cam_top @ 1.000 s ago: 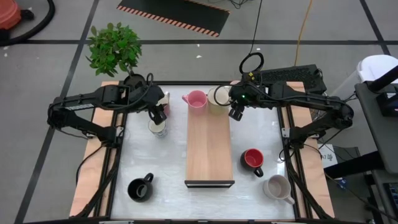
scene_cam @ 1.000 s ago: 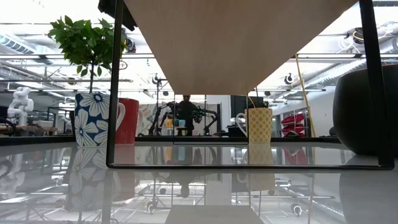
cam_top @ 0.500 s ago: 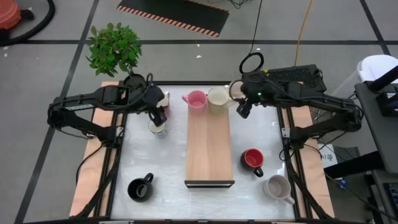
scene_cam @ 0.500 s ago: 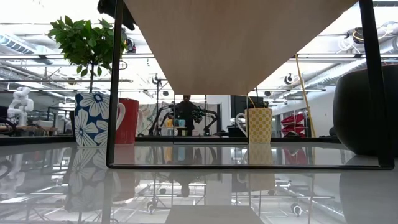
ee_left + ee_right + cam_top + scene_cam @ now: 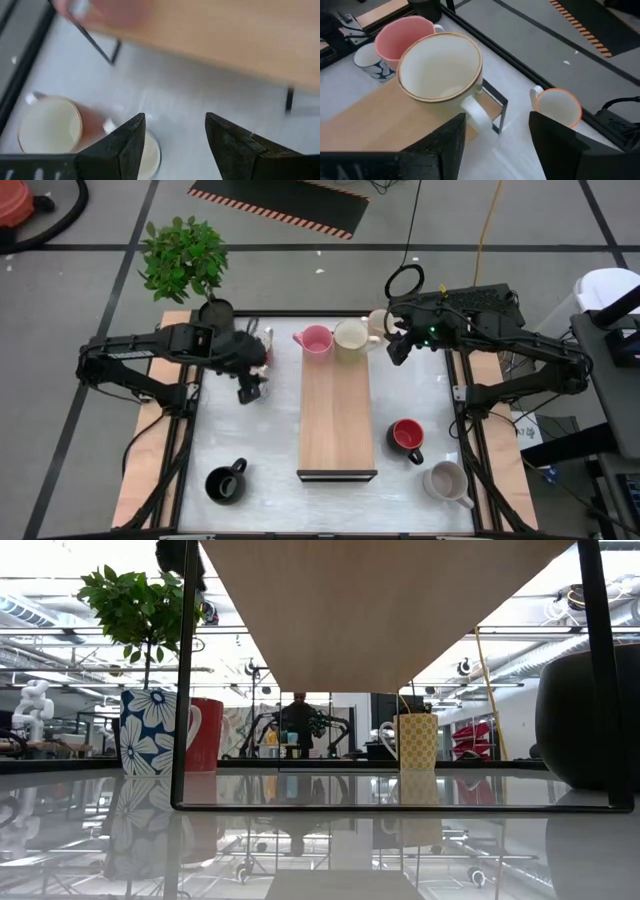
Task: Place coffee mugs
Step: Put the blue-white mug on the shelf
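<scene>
cream mug (image 5: 440,67) gold-rimmed, on wooden shelf (image 5: 335,415) by pink mug (image 5: 316,340) | R gripper (image 5: 497,135) spread, empty | L gripper (image 5: 175,145) spread, prob. over small mug (image 5: 147,155)

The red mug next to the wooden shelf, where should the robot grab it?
The red mug stands upright, mouth open to the top, with its handle pointing toward the table's front edge. Probably best to come straight down and pinch the rim opposite the handle, one finger inside.

You're in a robotics lab: a framed test table (image 5: 430,420) on a grey floor with hazard-striped matting (image 5: 280,205), ceiling pipes (image 5: 80,610) and other arms (image 5: 262,720) behind.
</scene>
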